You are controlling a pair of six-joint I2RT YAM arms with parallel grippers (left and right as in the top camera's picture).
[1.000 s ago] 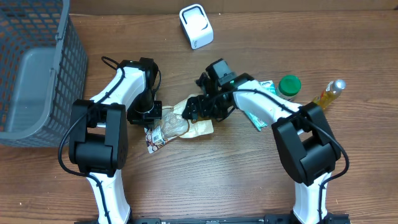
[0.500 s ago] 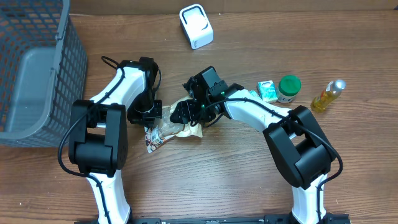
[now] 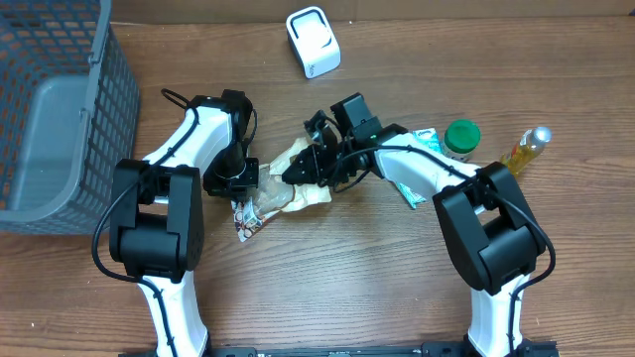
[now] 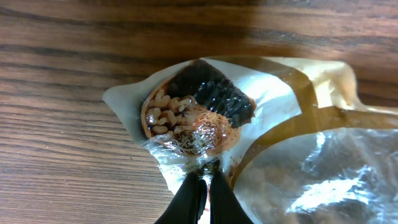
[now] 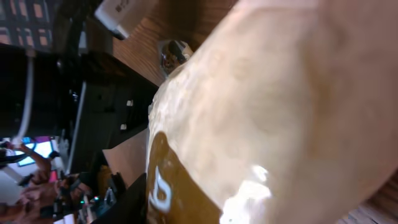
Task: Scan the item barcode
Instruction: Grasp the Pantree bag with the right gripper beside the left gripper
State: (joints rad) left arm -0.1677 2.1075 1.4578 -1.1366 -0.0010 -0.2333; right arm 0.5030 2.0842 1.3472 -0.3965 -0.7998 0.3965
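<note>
snack bag (image 3: pixel 298 198): laid flat on the counter (image 3: pixel 377 288) between the two arms; a beige and brown panel, a clear window and a printed end are seen
left fingers (image 4: pixel 198 196): closed tight on the crimped edge of the snack bag (image 4: pixel 298 124) by its printed end, as is shown in the left wrist view
right fingers (image 3: pixel 301 171): set low over the beige end of the snack bag; the right wrist view is filled by the bag's surface (image 5: pixel 261 124), and the fingers are still part open, with no hold taken yet
scanner (image 3: pixel 313 42): white, stood at the far edge of the counter, well apart from the snack bag
basket (image 3: pixel 50 119): grey mesh, placed at the left edge
jar (image 3: pixel 461 139): green-lidded, beside the right arm, with a teal carton (image 3: pixel 425 144) just beside it and a yellow bottle (image 3: pixel 524 151) further right
</note>
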